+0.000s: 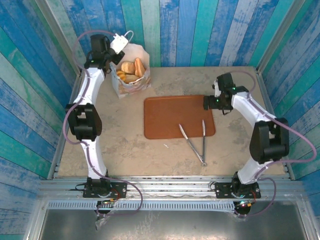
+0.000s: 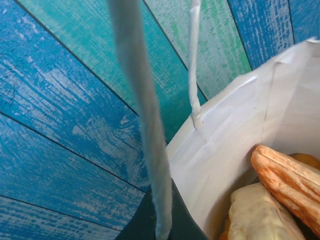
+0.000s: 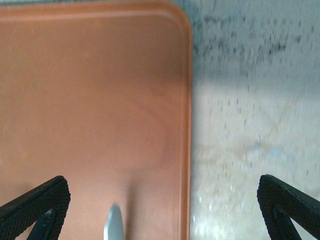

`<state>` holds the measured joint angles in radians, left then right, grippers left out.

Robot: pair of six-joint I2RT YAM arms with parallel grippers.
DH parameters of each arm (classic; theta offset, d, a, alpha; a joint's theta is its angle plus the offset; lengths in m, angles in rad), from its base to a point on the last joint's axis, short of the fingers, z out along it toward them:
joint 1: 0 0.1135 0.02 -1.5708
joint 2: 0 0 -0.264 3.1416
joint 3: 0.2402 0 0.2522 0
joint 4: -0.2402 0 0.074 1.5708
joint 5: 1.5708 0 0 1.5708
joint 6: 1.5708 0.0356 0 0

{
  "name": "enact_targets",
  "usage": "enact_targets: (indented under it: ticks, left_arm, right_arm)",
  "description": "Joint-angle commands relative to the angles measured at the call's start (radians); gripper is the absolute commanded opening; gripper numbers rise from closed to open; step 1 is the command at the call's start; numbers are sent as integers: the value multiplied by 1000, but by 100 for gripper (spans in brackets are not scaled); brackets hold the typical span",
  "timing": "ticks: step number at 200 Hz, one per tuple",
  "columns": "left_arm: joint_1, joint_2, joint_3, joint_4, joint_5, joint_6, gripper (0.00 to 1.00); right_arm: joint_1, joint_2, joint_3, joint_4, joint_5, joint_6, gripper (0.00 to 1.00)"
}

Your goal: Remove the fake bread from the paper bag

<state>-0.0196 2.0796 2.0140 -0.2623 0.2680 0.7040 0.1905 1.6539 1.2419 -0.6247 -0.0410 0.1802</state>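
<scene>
The white paper bag (image 1: 131,80) stands open at the back left of the table, with several golden-brown pieces of fake bread (image 1: 132,67) inside it. My left gripper (image 1: 115,46) hangs just above the bag's back rim, shut on a white cord handle (image 2: 142,125) that runs down between its dark fingers (image 2: 185,222). In the left wrist view the bag's white inner wall (image 2: 225,140) holds a ridged orange loaf (image 2: 285,180) and a paler one (image 2: 257,215). My right gripper (image 1: 207,102) hovers over the tray's right edge, open wide, its fingers (image 3: 40,205) empty.
A flat reddish-brown tray (image 1: 170,112) lies mid-table. Metal tongs (image 1: 196,142) rest across its near right corner, and one tongs tip (image 3: 114,224) lies under the right gripper (image 3: 165,210). Blue plank walls (image 1: 200,30) close in the back and sides.
</scene>
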Motion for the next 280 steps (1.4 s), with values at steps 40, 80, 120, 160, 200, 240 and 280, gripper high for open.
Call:
enact_targets:
  ticks: [40,80,120,160,200,240,280]
  left_arm:
    - [3,-191,-77,161,56,-7,0]
    - [0,-224,-126,208,91,-5,0]
    - [-12,-281,-214,281,123,12,0]
    - [-29,-356,-318,288,123,50,0]
    - [-49,-474,-499,323,108,96,0]
    - [-52,-566,-641,359,115,111,0]
    - [-52,-649,-775,407,134,133,0]
  right_arm:
    - [88,-327,-319,-7,21,125,100]
    - [233,-470,-454,0,118,233,100]
    - [325,-552,-551,25,137,329,100]
    - [379,-556,-581,0,149,364,100]
    - [394,-575,-606,-2,136,363,100]
    - [397,-621,-640,3,135,367,100]
    - [402,-626,-660,-7,130,372,100]
